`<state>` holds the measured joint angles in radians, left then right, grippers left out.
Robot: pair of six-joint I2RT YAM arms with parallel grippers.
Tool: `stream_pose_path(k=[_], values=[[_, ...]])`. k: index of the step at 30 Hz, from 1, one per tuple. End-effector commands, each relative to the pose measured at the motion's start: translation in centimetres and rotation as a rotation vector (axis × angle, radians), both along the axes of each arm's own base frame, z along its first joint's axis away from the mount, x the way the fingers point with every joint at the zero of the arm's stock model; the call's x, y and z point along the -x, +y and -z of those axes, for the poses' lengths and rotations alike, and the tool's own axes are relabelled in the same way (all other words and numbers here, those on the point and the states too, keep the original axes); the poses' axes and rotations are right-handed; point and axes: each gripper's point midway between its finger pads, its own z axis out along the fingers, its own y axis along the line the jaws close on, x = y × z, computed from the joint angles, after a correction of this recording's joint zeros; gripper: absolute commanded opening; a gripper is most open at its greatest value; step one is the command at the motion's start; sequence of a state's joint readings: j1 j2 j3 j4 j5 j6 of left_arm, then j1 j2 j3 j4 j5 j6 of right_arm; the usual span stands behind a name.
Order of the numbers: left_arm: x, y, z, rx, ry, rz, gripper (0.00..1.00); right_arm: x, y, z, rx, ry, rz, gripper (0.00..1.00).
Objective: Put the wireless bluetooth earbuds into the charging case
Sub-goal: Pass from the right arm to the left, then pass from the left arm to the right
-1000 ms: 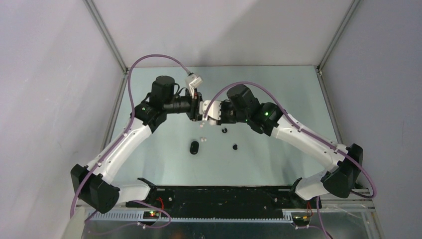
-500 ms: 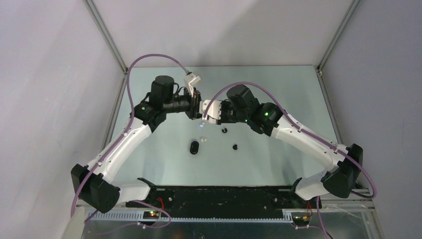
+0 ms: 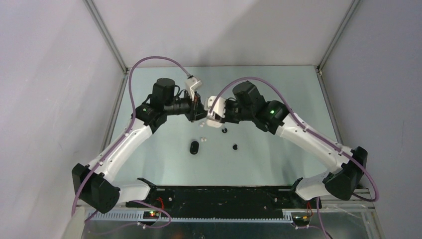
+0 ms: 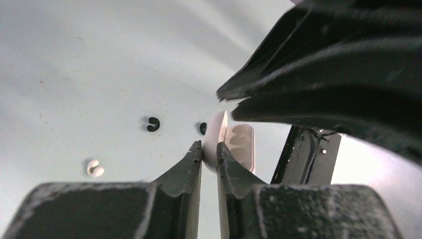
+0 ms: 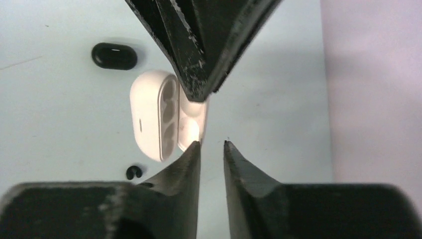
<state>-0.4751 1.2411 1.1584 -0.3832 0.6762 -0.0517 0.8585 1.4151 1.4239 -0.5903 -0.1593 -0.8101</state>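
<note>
The black charging case [image 3: 194, 147] lies shut on the table, also seen as the black case [image 5: 114, 56] in the right wrist view. My left gripper [image 4: 209, 148] is shut on one half of an open white case [image 4: 234, 142], held up above the table with its wells empty. My right gripper [image 5: 212, 144] stands open just beside the white case [image 5: 154, 114], its left fingertip close to the lid. Two black earbuds [image 3: 224, 130] [image 3: 235, 147] and two white earbuds [image 3: 201, 126] [image 3: 203, 139] lie loose on the table.
Both arms meet nose to nose above the middle of the table [image 3: 278, 94]. Metal frame posts [image 3: 107, 40] and grey walls bound the back and sides. A black rail [image 3: 219, 196] runs along the near edge between the arm bases.
My right gripper has opened and let go of the white case. The left gripper has closed tighter on it. The right wrist shifted slightly to the right and back, the left wrist slightly towards the front.
</note>
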Motion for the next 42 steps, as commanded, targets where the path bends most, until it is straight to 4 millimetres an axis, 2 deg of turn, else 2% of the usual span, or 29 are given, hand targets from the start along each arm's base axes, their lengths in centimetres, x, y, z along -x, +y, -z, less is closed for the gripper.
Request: stream_pose_path(k=[1, 6, 10, 11, 14, 20, 21, 22, 26, 34, 42], values=[[0.4, 0.5, -1.0, -0.004, -0.117, 0.041, 0.0, 1.9, -1.3, -5.4, -0.172, 0.062, -0.013, 0.31], [0.7, 0.8, -1.0, -0.02, -0.188, 0.072, 0.0, 2.9, -2.1, -7.0, -0.333, 0.246, 0.026, 0.4], [1.0, 1.2, -1.7, -0.03, -0.292, 0.098, 0.0, 2.9, -2.5, -6.8, -0.436, 0.448, 0.047, 0.43], [1.2, 1.3, -2.1, -0.035, -0.336, 0.106, 0.0, 3.4, -2.2, -6.6, -0.451, 0.509, 0.026, 0.44], [1.7, 1.7, -3.1, -0.052, -0.461, 0.113, 0.0, 3.0, -1.7, -5.9, -0.491, 0.607, 0.038, 0.46], [2.3, 2.8, -5.1, -0.081, -0.758, 0.08, 0.0, 1.9, 0.5, -6.3, -0.603, 0.81, 0.054, 0.55], [2.1, 3.0, -5.0, -0.088, -0.795, 0.067, 0.0, 2.1, 0.8, -6.6, -0.62, 0.841, 0.042, 0.56], [2.6, 3.2, -5.7, -0.076, -0.832, 0.057, 0.0, 2.3, 1.1, -6.5, -0.617, 0.87, 0.022, 0.57], [3.1, 3.6, -6.0, -0.078, -0.913, 0.039, 0.0, 3.5, 1.8, -6.5, -0.605, 0.928, -0.066, 0.54], [3.3, 4.1, -7.2, -0.034, -0.921, -0.042, 0.0, 5.5, 2.6, -6.0, -0.561, 0.946, -0.212, 0.56], [3.7, 4.3, -8.5, 0.006, -0.936, -0.065, 0.0, 4.3, 3.2, -5.6, -0.578, 0.946, -0.164, 0.47]])
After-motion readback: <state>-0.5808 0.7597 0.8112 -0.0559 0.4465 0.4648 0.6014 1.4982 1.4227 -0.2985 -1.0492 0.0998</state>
